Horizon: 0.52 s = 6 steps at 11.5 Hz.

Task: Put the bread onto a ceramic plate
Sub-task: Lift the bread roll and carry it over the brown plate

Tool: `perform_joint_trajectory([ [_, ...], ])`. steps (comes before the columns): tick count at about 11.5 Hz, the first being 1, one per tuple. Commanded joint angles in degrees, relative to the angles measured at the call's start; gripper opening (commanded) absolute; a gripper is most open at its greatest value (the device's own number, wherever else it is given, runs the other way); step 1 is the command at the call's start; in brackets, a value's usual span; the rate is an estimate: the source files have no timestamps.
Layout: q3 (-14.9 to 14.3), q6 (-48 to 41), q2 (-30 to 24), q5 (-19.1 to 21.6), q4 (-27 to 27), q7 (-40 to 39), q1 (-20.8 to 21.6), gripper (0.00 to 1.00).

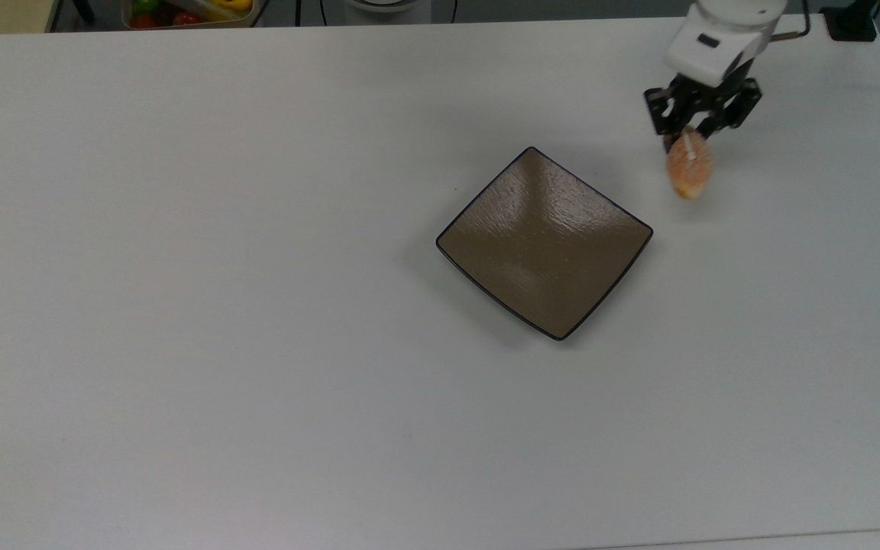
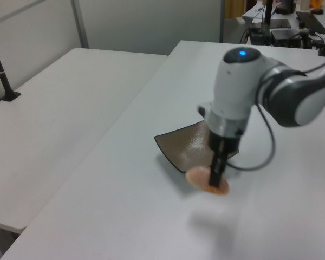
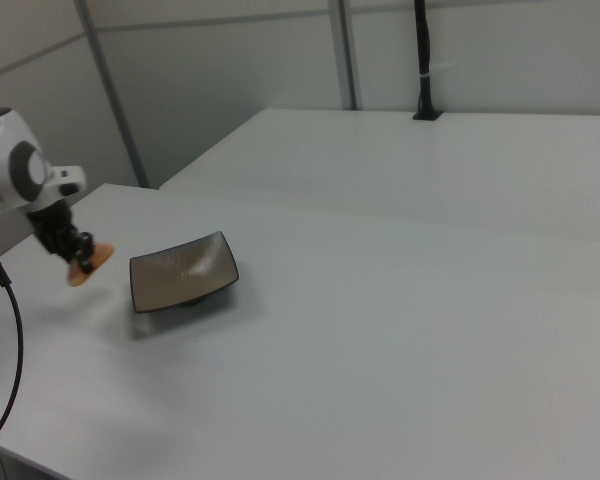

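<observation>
The orange-pink bread (image 1: 689, 169) (image 2: 207, 180) (image 3: 87, 262) hangs in the air above the white table, held at one end by my gripper (image 1: 690, 136) (image 2: 215, 176) (image 3: 77, 258), which is shut on it. In the top view the bread is to the upper right of the ceramic plate (image 1: 545, 243), a little beyond its right corner. The square brown plate (image 2: 190, 145) (image 3: 183, 270) lies flat and bare near the middle of the table. In the left view my arm hides part of the plate's right side.
A bin holding colourful fruit-like objects (image 1: 186, 11) sits past the far edge at the top view's upper left. A second white table (image 2: 59, 103) stands beside this one. Open tabletop surrounds the plate on all sides.
</observation>
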Motion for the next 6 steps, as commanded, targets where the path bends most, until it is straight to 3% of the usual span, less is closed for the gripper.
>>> perform_joint_trajectory([
  [1, -6.1, 0.4, -1.5, 0.2, -1.1, -4.0, -1.4, 0.34],
  [6, -9.2, 0.7, -0.9, 0.4, -1.5, -7.1, -4.8, 0.36],
])
